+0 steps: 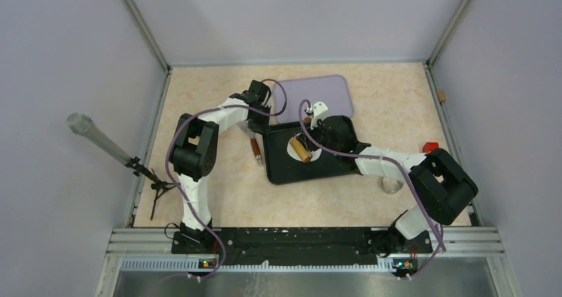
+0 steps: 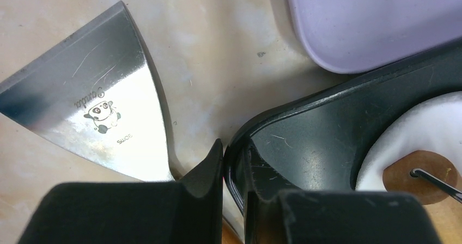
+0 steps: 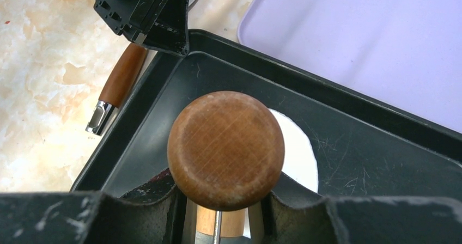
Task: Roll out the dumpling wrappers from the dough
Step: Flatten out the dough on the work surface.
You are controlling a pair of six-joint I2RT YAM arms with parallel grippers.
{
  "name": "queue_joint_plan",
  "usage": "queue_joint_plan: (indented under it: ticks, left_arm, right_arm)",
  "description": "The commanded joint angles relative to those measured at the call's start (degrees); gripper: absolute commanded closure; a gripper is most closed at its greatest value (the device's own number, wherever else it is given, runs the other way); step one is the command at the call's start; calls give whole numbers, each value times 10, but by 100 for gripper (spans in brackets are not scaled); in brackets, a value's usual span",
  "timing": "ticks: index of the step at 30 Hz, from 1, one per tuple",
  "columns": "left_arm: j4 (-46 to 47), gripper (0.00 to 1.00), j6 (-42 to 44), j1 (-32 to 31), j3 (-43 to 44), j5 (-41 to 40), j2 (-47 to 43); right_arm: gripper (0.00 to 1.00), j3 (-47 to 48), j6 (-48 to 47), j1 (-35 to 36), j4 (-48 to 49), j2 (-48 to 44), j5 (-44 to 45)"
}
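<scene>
Gripping the black tray (image 2: 327,135), the left claw (image 2: 234,165) sits beside a panda-logo scraper (image 2: 103,108).

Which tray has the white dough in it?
The black tray: the flat white dough lies in it, under the wooden rolling pin. The purple tray behind it holds no dough.
</scene>
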Motion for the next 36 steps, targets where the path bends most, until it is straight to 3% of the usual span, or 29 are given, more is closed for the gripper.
queue_joint_plan:
  ticks: [1, 9, 20, 26, 31, 36]
  left_arm:
    - [-8, 100, -59, 3, -24, -48, -1]
    - [-5, 100, -55, -3, -35, 23, -34]
    - [68, 93, 89, -20, -60, 106, -134]
    - [78, 92, 163, -21, -2, 83, -86]
    - [69, 93, 160, -21, 16, 101, -44]
    - [65, 100, 139, -21, -1, 108, -26]
  right_arm:
    - [100, -42, -24, -6, -119, 22, 112]
    - [100, -10, -10, -42, -143, 16, 115]
    - [100, -9, -29, -75, -166, -21, 70]
    - [100, -8, -28, -75, -154, -7, 56]
    - [100, -9, -29, -54, -150, 16, 37]
    - [100, -23, -29, -28, -147, 34, 10]
